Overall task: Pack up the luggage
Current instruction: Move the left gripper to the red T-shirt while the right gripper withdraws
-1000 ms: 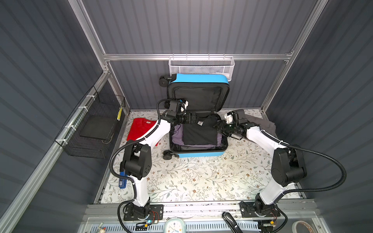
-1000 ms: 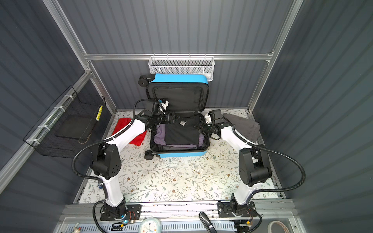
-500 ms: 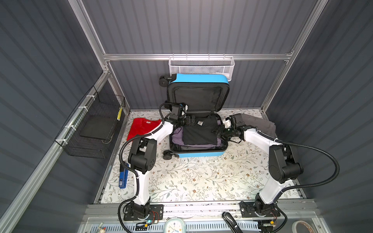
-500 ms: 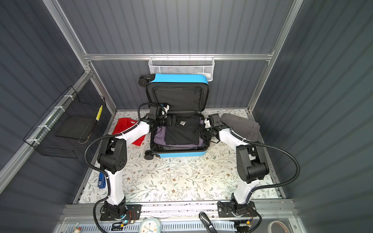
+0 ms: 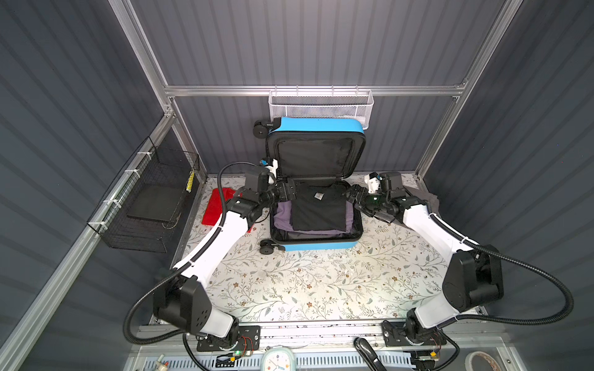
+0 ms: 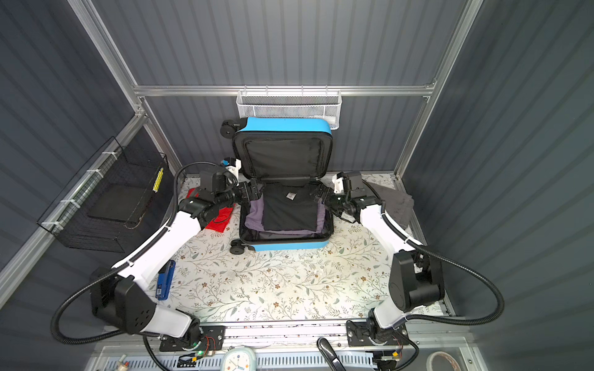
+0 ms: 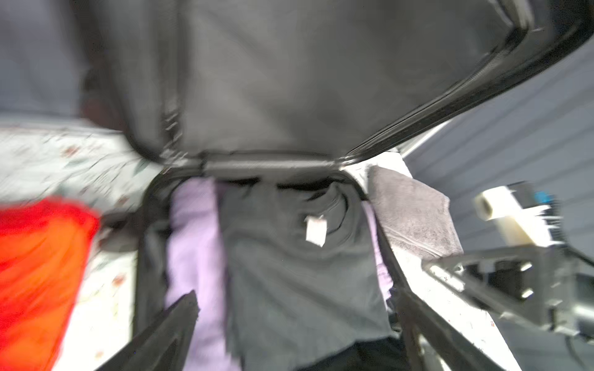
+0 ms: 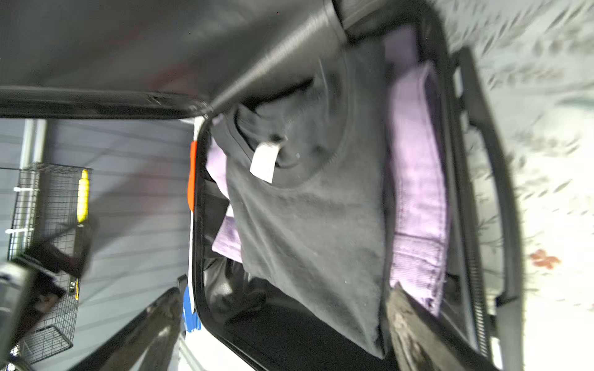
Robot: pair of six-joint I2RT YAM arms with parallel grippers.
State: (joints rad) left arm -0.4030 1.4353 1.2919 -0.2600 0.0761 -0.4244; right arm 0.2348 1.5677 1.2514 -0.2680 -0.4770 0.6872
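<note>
The luggage [image 5: 318,246] [image 6: 289,246] lies open on the floral table, with its lid upright against the back wall. A black shirt [image 5: 316,208] [image 6: 289,208] [image 7: 295,273] [image 8: 305,225] with a white tag lies inside on a purple garment [image 5: 284,210] [image 6: 254,210] [image 7: 193,241] [image 8: 418,180]. My left gripper [image 5: 291,189] [image 6: 252,191] [image 7: 297,294] is open at the case's rear left corner, above the clothes. My right gripper [image 5: 352,194] [image 6: 318,194] [image 8: 284,289] is open at the rear right corner. Neither holds anything.
A red garment [image 5: 218,205] [image 7: 38,273] lies left of the case and a grey towel [image 5: 421,196] [image 7: 414,218] right of it. A white mesh basket [image 5: 321,106] hangs behind the lid. A black wire basket [image 5: 144,205] hangs on the left wall. A blue object [image 6: 165,279] lies front left.
My right gripper has opened wide. Both arms' elbows have dropped lower and outward, while both grippers stay at the case's rear corners. The black shirt lies as before.
</note>
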